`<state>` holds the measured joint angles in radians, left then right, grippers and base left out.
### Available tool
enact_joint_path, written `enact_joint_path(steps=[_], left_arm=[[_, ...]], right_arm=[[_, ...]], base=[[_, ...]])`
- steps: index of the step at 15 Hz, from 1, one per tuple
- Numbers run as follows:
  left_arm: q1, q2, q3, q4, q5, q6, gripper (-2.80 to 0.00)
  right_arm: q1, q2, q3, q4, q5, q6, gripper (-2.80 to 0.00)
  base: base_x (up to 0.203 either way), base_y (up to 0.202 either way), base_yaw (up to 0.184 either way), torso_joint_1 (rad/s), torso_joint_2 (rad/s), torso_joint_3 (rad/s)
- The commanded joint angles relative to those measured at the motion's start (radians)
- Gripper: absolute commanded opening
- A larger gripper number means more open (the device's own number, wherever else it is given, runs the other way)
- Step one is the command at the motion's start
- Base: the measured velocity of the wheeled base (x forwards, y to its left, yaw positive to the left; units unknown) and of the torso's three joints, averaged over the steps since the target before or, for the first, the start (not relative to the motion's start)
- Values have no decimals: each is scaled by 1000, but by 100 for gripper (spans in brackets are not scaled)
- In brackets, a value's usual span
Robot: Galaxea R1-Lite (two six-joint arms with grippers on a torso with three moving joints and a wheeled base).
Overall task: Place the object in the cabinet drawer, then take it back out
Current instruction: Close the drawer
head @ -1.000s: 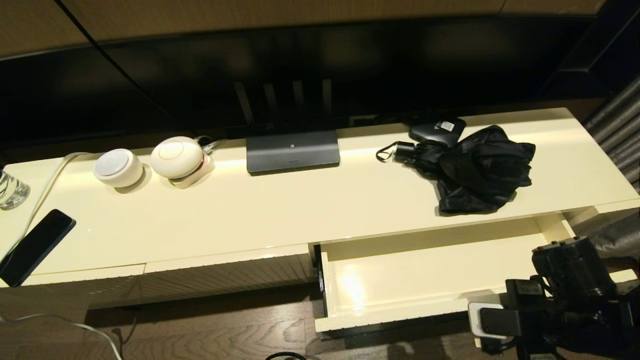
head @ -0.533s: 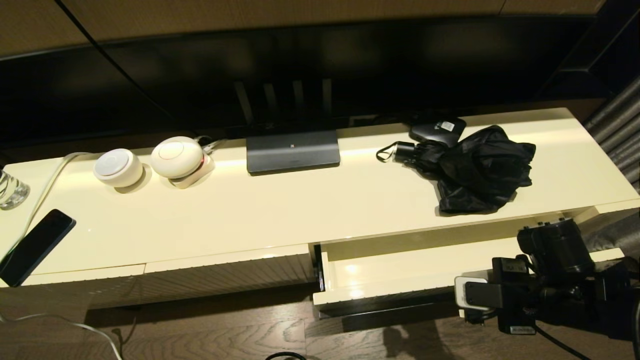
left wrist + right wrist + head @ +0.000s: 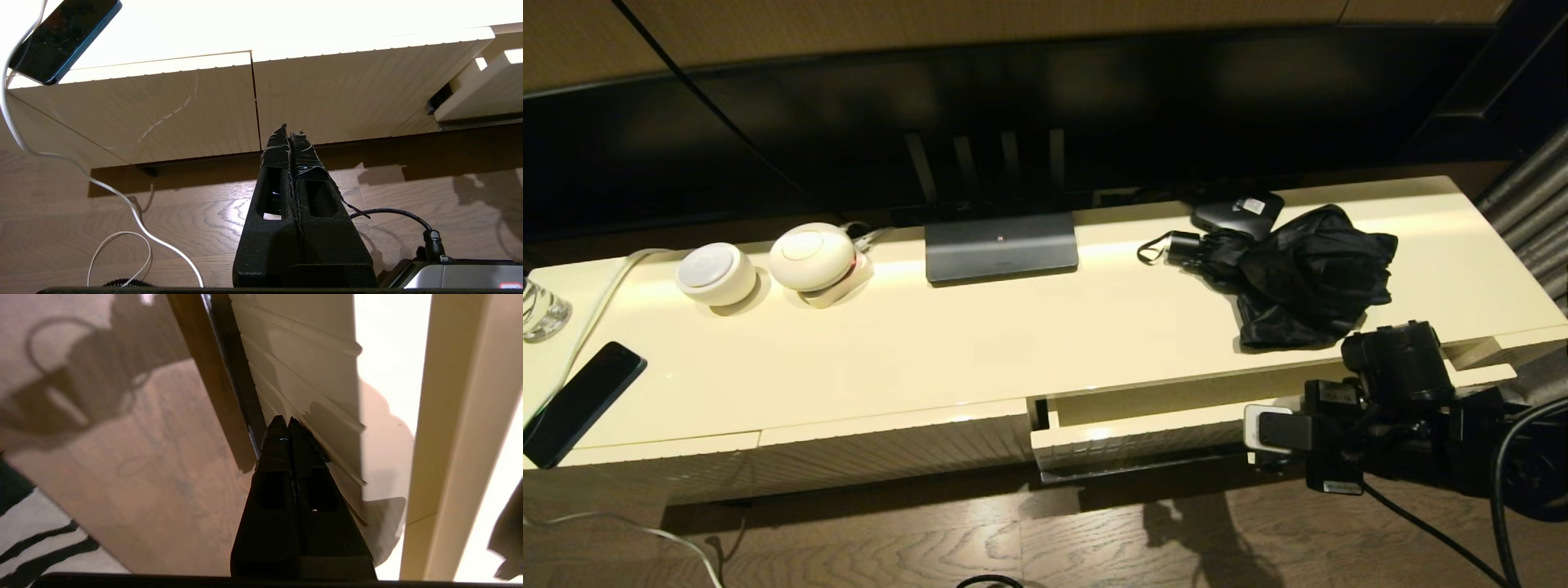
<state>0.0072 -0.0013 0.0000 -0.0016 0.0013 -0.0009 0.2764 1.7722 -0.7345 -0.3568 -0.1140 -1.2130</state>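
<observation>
The wide ribbed cream drawer (image 3: 1143,437) is sliding nearly closed since 1 second ago, pushed by the right gripper (image 3: 286,424), fingers pressed together; the black folded umbrella (image 3: 1298,273) is lying on the cabinet top (image 3: 980,343).

The right arm (image 3: 1405,408) is a bulky black assembly with a rounded drum-like joint housing, a small white-edged block at its front and black cables looping off it. Each hand, the left hand (image 3: 292,136) and the right hand (image 3: 284,422), has two long matte-black tapering fingers with rectangular cut-outs, the left one's tips wrapped in creased black tape.
</observation>
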Motion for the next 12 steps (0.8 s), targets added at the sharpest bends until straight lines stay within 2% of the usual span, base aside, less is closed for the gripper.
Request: enact_joint_path(steps=[1, 12], left_arm=[[0, 1, 3, 0, 0, -1, -280], [0, 1, 3, 0, 0, -1, -280]], right_arm=[[-12, 37, -46, -6, -2, -7, -280], [-29, 72, -120, -5, -1, -23, -280]], base=[[0, 0, 0, 0, 0, 0], [0, 0, 0, 0, 0, 0]])
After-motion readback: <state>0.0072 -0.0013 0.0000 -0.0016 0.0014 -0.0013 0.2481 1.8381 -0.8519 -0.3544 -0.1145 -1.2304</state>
